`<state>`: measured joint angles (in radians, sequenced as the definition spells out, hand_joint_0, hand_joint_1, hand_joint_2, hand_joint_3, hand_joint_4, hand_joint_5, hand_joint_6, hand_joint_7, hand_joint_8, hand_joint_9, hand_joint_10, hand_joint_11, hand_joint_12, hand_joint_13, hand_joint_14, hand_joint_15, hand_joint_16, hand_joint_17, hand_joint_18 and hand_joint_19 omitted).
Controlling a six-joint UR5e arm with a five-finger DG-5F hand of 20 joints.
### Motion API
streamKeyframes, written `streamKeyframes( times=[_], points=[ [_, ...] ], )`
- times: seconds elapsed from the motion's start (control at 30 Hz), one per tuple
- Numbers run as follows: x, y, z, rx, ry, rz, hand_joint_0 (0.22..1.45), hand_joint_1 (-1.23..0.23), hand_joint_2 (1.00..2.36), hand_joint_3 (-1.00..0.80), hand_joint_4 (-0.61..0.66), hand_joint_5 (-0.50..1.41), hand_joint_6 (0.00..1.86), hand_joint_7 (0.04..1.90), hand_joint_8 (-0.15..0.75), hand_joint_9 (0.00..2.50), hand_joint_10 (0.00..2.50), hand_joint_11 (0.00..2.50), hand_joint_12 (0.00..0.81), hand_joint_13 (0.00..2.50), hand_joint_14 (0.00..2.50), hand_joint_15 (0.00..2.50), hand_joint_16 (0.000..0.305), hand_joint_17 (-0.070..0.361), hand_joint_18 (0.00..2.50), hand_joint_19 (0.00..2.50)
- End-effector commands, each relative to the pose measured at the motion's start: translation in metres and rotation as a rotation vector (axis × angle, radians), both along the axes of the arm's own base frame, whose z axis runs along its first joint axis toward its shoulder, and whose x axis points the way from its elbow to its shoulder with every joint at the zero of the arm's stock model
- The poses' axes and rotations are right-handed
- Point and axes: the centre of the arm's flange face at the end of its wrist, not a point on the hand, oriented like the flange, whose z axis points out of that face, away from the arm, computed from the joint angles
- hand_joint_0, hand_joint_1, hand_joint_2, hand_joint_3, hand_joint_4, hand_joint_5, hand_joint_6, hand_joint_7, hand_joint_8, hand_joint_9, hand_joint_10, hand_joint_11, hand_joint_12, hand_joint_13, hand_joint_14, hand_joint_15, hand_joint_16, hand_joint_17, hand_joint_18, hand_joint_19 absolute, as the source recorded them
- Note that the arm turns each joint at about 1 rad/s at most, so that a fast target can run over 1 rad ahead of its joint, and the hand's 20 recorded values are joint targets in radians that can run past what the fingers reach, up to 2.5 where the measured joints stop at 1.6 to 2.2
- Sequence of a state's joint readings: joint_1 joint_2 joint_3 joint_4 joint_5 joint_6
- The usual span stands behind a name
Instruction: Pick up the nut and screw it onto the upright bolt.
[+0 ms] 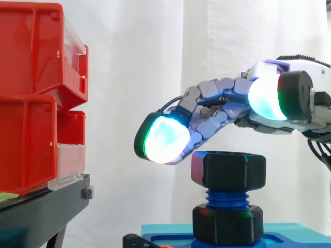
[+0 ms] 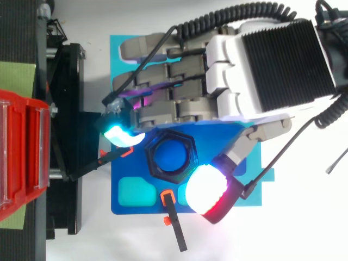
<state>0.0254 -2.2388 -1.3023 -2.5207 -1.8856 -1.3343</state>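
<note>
The nut is seen sitting on top of the upright bolt, on its blue threads. The hand is held just above it, fingers loosely arched and spread, nothing gripped. One glowing fingertip is placed just beside the nut's upper edge.

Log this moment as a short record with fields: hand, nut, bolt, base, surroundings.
hand: hand hovers over the nut, fingers loosely curved, nothing held
nut: black hex nut sits on the top of the bolt, apart from the hand
bolt: blue bolt stands upright, threads showing below the nut
lower nut: second black nut at the bolt's foot
base: blue plate carries the bolt
surroundings: red bins stacked on a black stand to the side view's left
</note>
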Motion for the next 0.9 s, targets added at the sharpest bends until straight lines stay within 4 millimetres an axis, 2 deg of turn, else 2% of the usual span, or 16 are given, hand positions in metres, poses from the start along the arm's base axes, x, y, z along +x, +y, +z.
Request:
streamKeyframes(
  times=[0.0,0.2,0.4,0.67,0.87],
  points=[
    [-0.001,0.009,-0.004,0.009,0.032,0.002,0.5,-0.16,1.0,-0.5,0.21,-0.11,0.5,0.87,0.211,0.68,0.0,0.0,0.206,0.5,0.0,0.0,0.02,0.044,0.16,0.0],
    [-0.003,0.018,-0.009,0.014,0.078,-0.002,0.5,-0.16,1.0,-0.5,0.21,-0.11,0.5,0.9,0.213,0.68,0.0,0.0,0.21,0.51,0.0,0.0,0.02,0.044,0.17,0.0],
    [-0.002,0.02,-0.009,0.014,0.078,0.0,0.5,-0.17,1.0,-0.5,0.24,-0.1,0.5,1.07,0.227,0.69,0.0,0.0,0.212,0.52,0.0,0.0,0.019,0.043,0.19,0.0],
    [-0.003,0.012,-0.008,0.014,0.074,-0.006,0.51,-0.17,1.0,-0.5,0.22,-0.08,0.5,1.23,0.241,0.72,0.0,0.0,0.206,0.55,0.0,0.0,0.018,0.04,0.21,0.0],
    [-0.003,0.008,-0.008,0.014,0.069,-0.011,0.51,-0.18,1.0,-0.5,0.22,-0.08,0.5,1.28,0.244,0.72,0.0,0.0,0.204,0.57,0.0,0.0,0.017,0.038,0.22,0.0]
  ],
)
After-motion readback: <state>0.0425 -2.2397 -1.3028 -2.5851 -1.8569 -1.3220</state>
